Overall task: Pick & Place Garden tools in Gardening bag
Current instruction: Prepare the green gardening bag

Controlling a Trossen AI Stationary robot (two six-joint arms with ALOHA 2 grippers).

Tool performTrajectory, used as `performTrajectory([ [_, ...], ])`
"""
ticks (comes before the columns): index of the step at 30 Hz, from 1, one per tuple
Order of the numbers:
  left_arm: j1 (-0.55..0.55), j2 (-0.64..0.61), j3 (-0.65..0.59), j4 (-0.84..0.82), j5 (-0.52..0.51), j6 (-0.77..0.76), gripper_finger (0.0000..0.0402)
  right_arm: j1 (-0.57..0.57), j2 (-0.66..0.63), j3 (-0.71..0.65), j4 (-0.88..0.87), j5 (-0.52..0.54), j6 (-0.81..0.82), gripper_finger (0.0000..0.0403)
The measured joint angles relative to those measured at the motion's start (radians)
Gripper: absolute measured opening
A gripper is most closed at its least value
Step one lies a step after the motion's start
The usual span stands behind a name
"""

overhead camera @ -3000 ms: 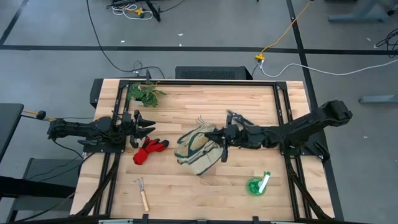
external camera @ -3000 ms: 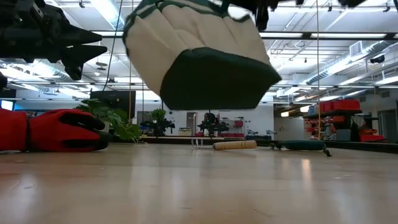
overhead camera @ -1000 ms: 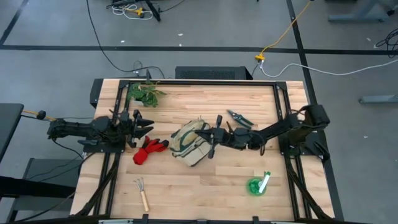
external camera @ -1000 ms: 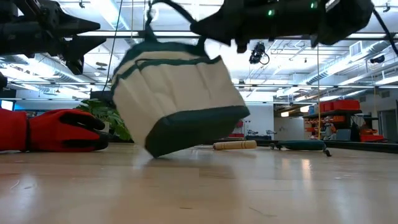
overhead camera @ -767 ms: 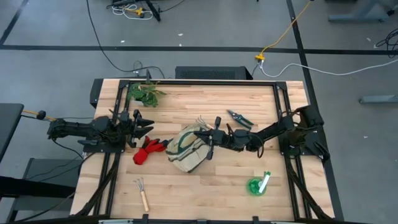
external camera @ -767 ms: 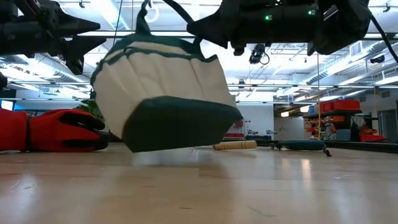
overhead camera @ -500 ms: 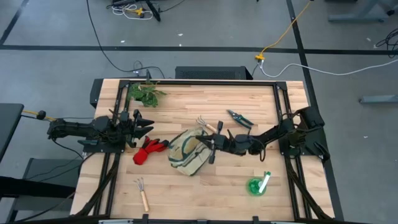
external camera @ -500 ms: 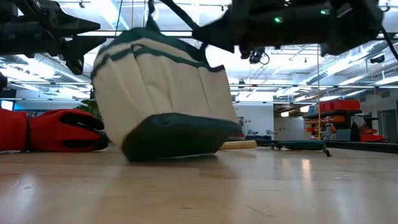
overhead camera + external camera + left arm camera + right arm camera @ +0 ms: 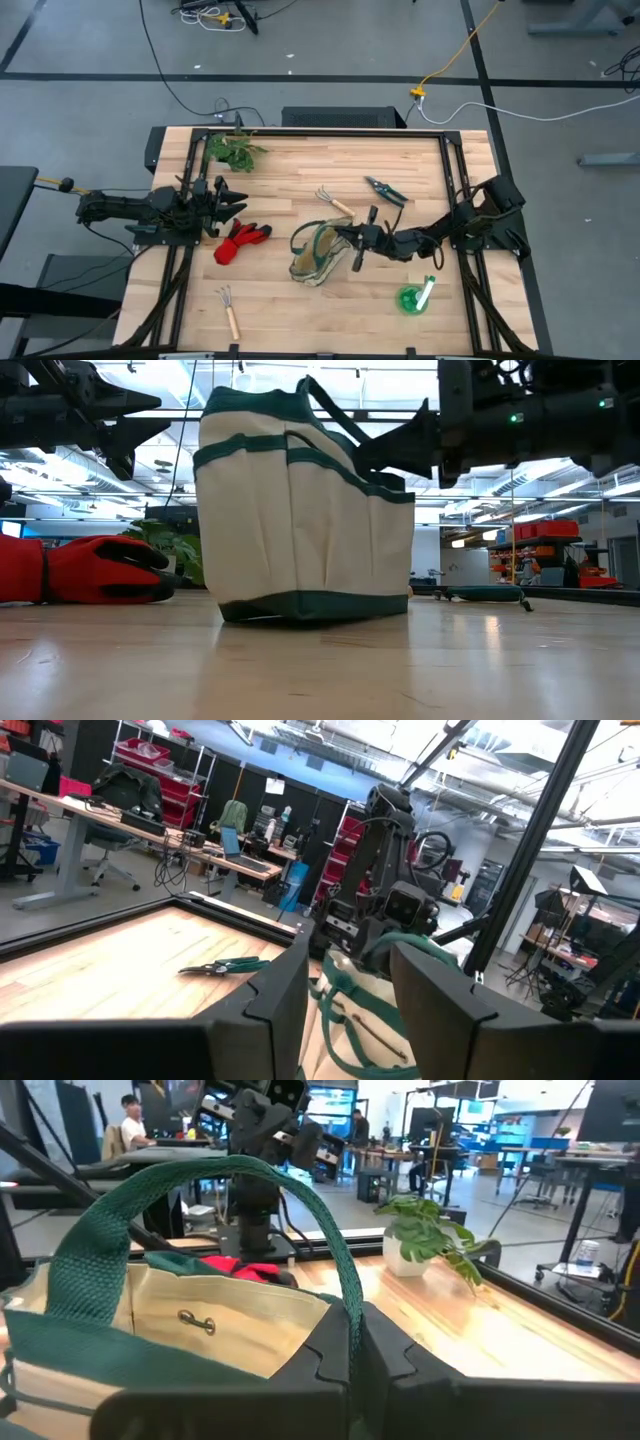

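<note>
Partly hidden: right tool (image 9: 352, 1342) pinching gardening bag (image 9: 305, 520) handle; bag interior partly seen.

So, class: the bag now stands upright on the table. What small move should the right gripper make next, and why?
Probably open and let go: the right gripper is shut on the bag's green handle, and the bag rests flat and upright, with every tool outside.

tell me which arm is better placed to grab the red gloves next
Left. The left gripper hangs open just beside the red gloves, with nothing in it. The right gripper is shut on the gardening bag handle, on the bag's far side from the gloves.
</note>
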Motion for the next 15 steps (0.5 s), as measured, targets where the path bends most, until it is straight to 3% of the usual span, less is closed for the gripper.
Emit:
performTrajectory([
  [15, 0.0, 0.0, 0.0, 0.006, 0.0, -0.028, 0.0151, 0.079, 0.0, 0.0, -0.002, 0.05, 0.061, 0.0],
])
